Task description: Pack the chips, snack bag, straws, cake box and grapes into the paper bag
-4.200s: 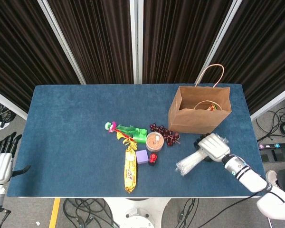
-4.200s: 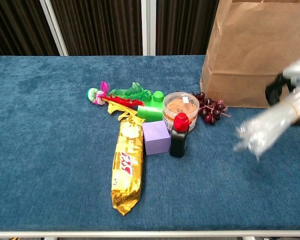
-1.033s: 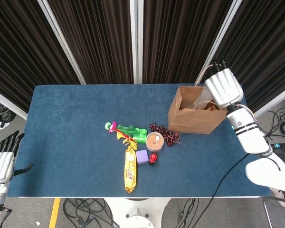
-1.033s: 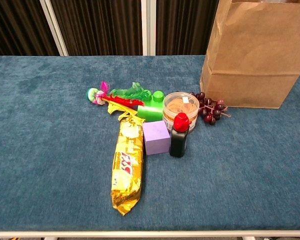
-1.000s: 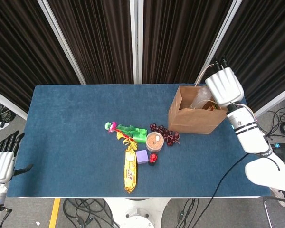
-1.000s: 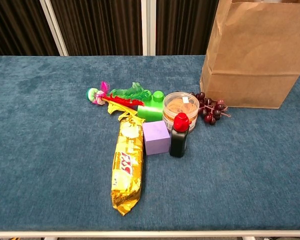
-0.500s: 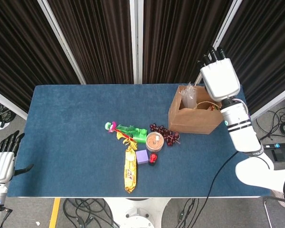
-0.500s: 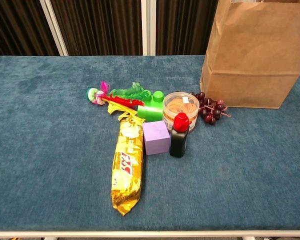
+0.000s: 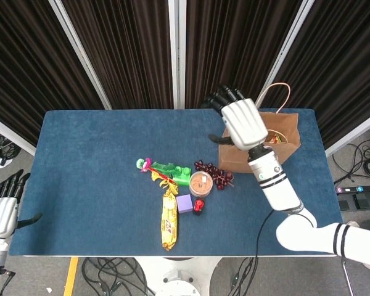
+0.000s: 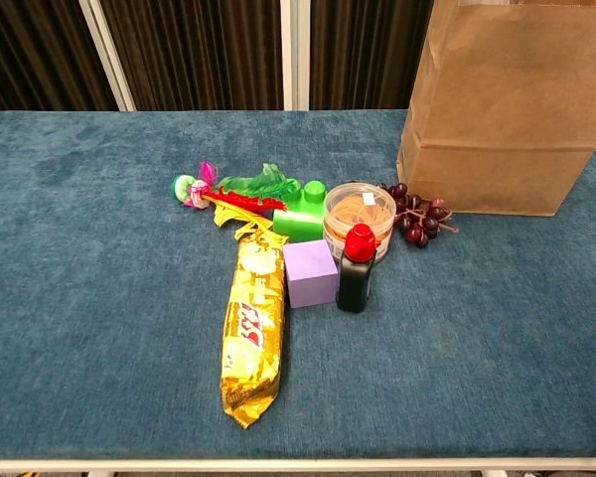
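at the right of the head view, beside the paper bag (image 9: 259, 148), the right hand (image 9: 242, 123) is seen raised with fingers spread and nothing held. the left hand (image 9: 1, 213) is seen at the lower left edge, off the table (image 9: 86, 185), its fingers apart and nothing in it. the grapes (image 10: 415, 219) lie left of the bag's base, touching the round cake box (image 10: 359, 216). the bunch is judged soft and easily bruised, so it is best lifted by the stem. the gold chips (image 10: 252, 328) packet is judged light and crushable, best held lightly at the middle
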